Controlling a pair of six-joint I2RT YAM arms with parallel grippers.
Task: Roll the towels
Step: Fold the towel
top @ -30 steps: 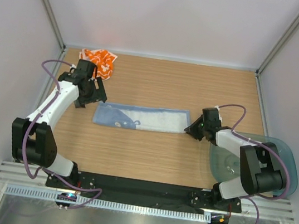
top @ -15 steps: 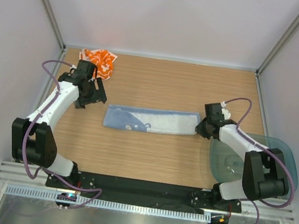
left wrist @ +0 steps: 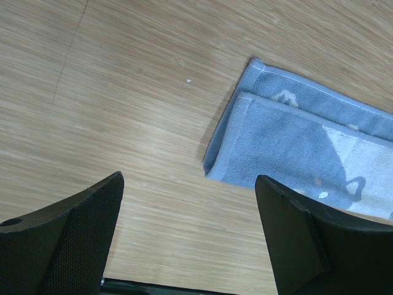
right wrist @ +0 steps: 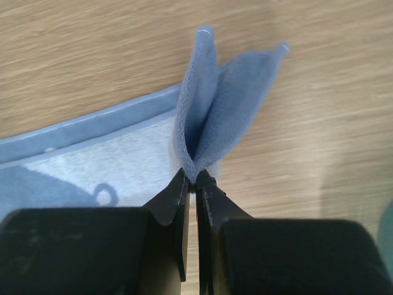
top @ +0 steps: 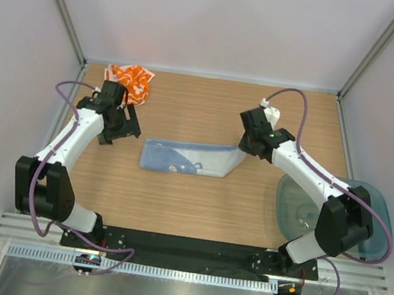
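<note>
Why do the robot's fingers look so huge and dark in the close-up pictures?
Left wrist view: the left gripper sits close to the lens, black fingers filling the bottom corners. Right wrist view: the right gripper is a dark block below the brightly lit blue towel it pinches. Top external view: even light, faint shadows.

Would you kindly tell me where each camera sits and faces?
Top external: above and behind the robot, looking down at the table; left arm, right arm visible.
Left wrist: looks down past the open left claw at the blue towel's end.
Right wrist: looks down along the right claw, shut on that towel's other end.
Shared: all three show the blue towel.
</note>
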